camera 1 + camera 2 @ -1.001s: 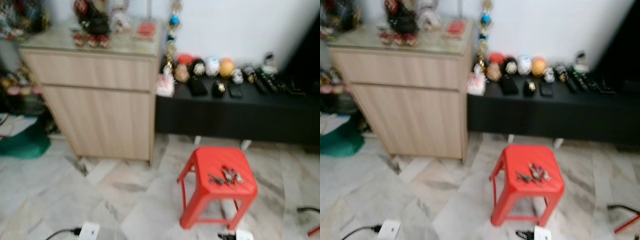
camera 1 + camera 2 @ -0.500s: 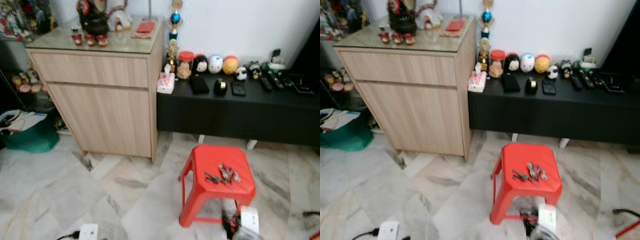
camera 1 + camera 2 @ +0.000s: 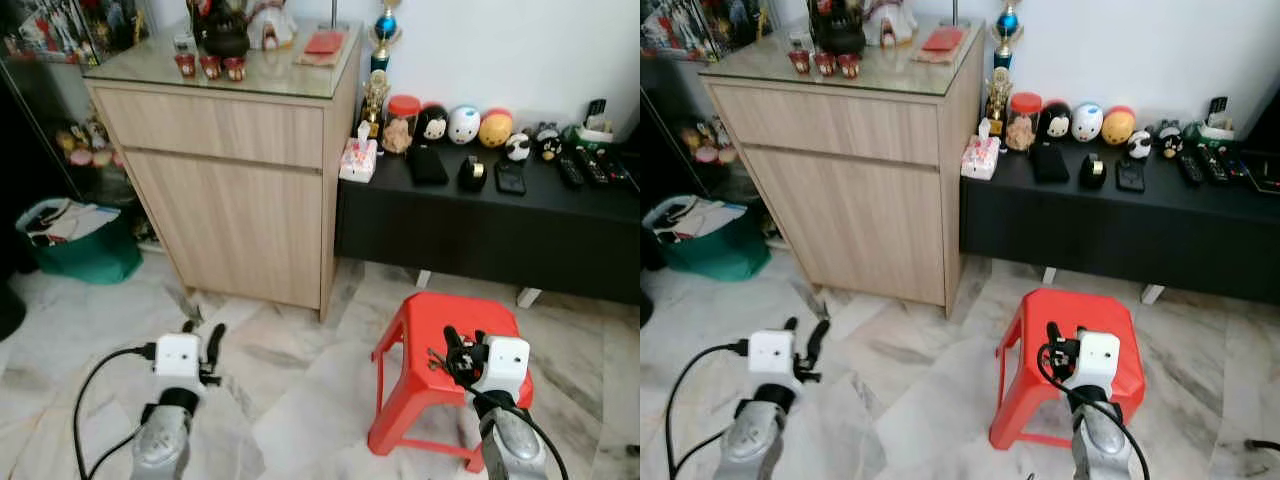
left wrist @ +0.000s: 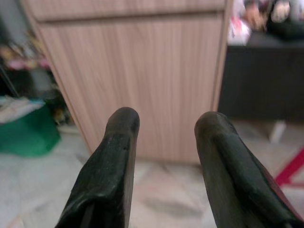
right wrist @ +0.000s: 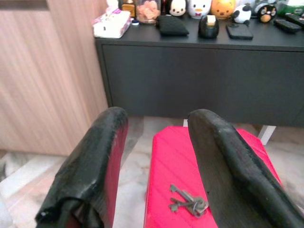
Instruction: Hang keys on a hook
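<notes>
A bunch of keys (image 5: 187, 202) lies on top of a red plastic stool (image 3: 440, 320) on the marble floor. My right gripper (image 3: 461, 342) hovers low over the stool's near side, above the keys, and its two black fingers (image 5: 107, 142) stand open with nothing between them. In the head views the right wrist partly hides the keys (image 3: 436, 354). My left gripper (image 3: 203, 333) is raised over the floor to the left, open and empty, facing the wooden cabinet (image 4: 142, 71).
A light wood cabinet (image 3: 240, 170) with a glass top and figurines stands at the back left. A low black bench (image 3: 480, 230) with toys and remotes runs along the white wall. A green bag (image 3: 80, 255) sits on the floor at the left. A black cable (image 3: 95, 375) trails from the left arm.
Both arms have risen into view from the bottom edge. The right gripper has come up over the stool near the keys. The camera has also shifted, so the scene sits further right.
</notes>
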Motion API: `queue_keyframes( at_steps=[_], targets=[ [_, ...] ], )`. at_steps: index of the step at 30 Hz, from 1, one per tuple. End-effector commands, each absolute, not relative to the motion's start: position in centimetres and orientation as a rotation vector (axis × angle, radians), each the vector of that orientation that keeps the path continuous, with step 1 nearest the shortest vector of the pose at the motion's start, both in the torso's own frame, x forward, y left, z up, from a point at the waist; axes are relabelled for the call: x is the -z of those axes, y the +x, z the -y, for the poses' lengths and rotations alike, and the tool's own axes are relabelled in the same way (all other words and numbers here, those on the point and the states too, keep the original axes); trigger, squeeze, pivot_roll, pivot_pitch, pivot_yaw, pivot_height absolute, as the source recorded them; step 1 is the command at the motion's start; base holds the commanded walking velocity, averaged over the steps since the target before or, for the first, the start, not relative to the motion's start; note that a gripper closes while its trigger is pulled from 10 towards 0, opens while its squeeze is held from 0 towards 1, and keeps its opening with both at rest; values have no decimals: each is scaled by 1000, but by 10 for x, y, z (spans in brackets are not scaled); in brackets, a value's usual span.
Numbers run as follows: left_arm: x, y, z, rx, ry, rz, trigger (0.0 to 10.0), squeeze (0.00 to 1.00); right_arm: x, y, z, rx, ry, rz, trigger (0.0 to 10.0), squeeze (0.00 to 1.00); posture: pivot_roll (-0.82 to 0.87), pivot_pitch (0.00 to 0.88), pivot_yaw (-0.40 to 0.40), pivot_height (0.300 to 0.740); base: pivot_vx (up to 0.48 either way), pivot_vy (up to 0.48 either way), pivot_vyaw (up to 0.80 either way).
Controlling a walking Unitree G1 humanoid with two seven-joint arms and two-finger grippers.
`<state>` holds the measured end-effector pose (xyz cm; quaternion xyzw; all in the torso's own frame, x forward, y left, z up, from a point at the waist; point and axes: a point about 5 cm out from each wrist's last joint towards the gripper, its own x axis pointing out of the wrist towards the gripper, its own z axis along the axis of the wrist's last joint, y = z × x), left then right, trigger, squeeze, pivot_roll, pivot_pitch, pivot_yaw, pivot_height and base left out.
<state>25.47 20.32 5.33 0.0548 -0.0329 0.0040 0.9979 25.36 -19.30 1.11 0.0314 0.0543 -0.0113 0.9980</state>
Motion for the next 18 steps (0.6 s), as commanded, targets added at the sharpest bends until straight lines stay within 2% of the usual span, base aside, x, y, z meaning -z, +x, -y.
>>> queue_keyframes(
  at_steps=[1,9,18],
  targets=[
    [-55,249,-198,6,96,70,10000,0,-12,248,190,18,50,-89,10000,0,-2,0,-34,740,0,0,0],
    [-63,243,-198,5,120,64,10000,0,-31,247,184,-17,23,-26,10000,0,13,0,-78,740,0,0,0],
    [-60,244,-194,66,160,15,10000,0,-43,256,186,-10,33,-3,10000,0,10,0,-67,740,0,0,0]
  ],
)
